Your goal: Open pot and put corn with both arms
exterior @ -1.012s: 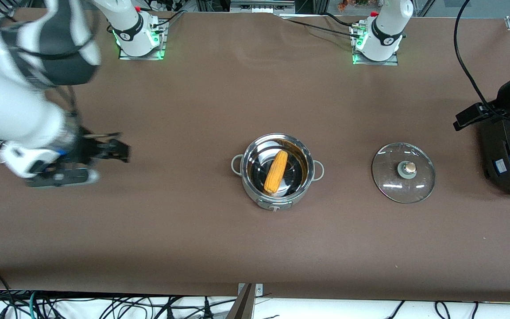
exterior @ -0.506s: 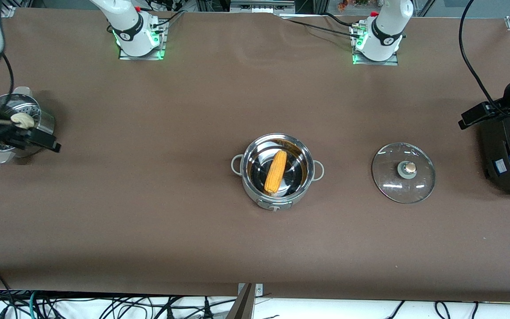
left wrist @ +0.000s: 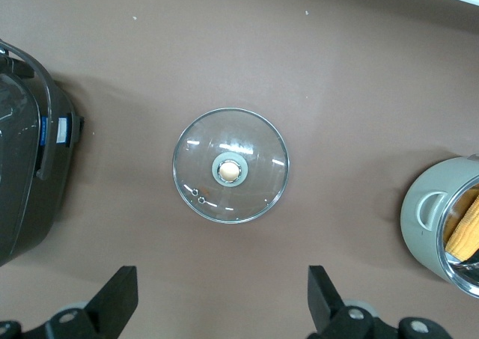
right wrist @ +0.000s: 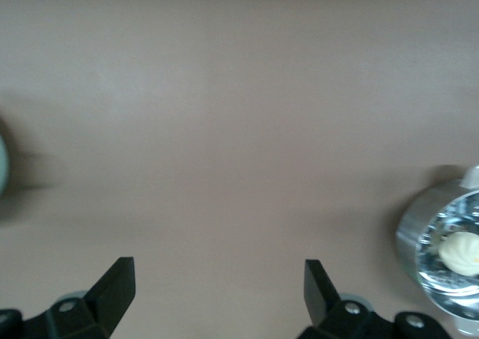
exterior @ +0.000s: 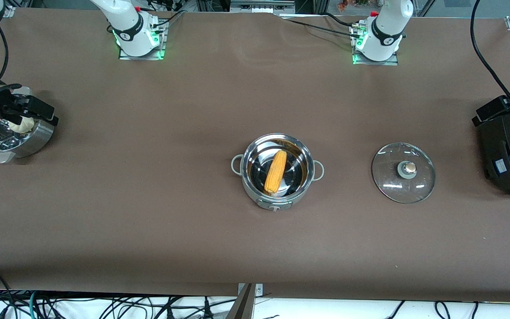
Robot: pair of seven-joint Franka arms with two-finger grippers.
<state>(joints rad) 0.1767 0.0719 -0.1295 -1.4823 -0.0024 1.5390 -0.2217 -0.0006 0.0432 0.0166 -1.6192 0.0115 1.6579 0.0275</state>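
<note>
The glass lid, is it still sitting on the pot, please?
No, the glass lid lies flat on the table beside the open pot, toward the left arm's end.

Corn (exterior: pixel 276 171) in the pot (exterior: pixel 277 172) mid-table, lid (exterior: pixel 403 173) beside it — toward the left arm's end.

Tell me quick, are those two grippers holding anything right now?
Left gripper: open, holding nothing, up over the table near the lid.
Right gripper: open, holding nothing, by the bowl.
</note>
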